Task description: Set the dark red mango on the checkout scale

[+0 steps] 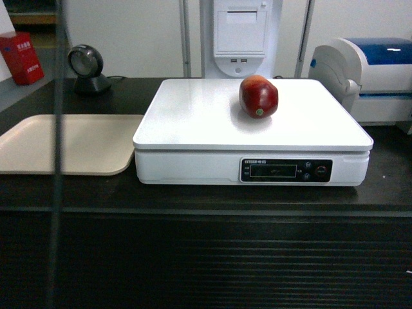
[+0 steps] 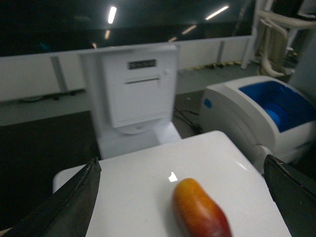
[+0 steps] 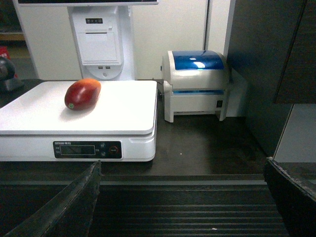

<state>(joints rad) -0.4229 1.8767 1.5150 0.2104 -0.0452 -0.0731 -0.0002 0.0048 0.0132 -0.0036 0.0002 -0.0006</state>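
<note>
The dark red mango (image 1: 259, 96) lies on its side on the scale (image 1: 193, 116), right of centre and toward the back of the white top plate. The scale stands on the black checkout (image 1: 206, 257) counter. In the left wrist view my left gripper (image 2: 181, 163) is open wide and holds nothing. The mango (image 2: 200, 210) rests on the scale plate (image 2: 128, 197) below and between the fingers, touching neither. My right gripper (image 3: 182, 165) is open and empty, low in front of the checkout's ribbed panel (image 3: 197, 207), right of the scale (image 3: 123, 108) and well short of the mango (image 3: 82, 94). Neither gripper shows in the head view.
A beige tray (image 1: 64, 141) lies left of the scale. A white-and-blue printer (image 1: 373, 71) stands at the right, a white receipt terminal (image 1: 241, 32) behind the scale, and a black scanner (image 1: 87, 67) and red box (image 1: 22, 58) at the back left. A thin dark vertical strip (image 1: 58, 161) crosses the left foreground.
</note>
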